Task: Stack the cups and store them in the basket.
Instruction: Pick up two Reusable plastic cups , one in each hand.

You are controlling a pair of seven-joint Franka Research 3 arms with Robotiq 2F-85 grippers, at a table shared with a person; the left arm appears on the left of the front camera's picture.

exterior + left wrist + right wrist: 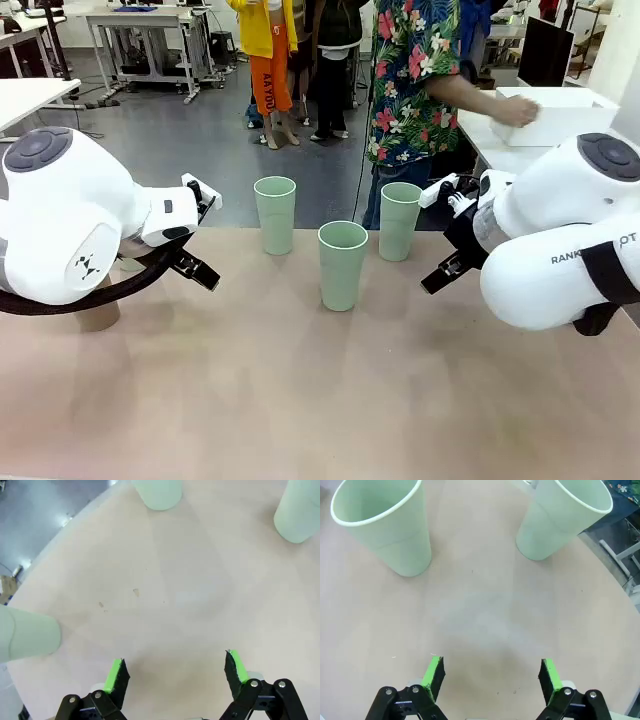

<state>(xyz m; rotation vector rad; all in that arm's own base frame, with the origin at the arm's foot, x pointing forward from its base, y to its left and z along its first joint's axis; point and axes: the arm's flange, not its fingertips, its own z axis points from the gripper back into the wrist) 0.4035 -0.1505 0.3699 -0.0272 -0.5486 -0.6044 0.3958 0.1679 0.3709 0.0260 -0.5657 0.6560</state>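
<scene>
Three pale mint green plastic tumblers stand upright on the beige surface.
Left fingers and right fingers are both spread wide, holding nothing.

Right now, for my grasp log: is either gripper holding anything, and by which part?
Nothing. The left gripper and the right gripper are both open and empty.

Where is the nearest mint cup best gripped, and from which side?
Across the wall just below the rim of the nearest mint cup, coming level from the robot's right, where the open right claw hangs. It stands upright, nothing touching it, and widens upward, so a high grip should slip less.
</scene>
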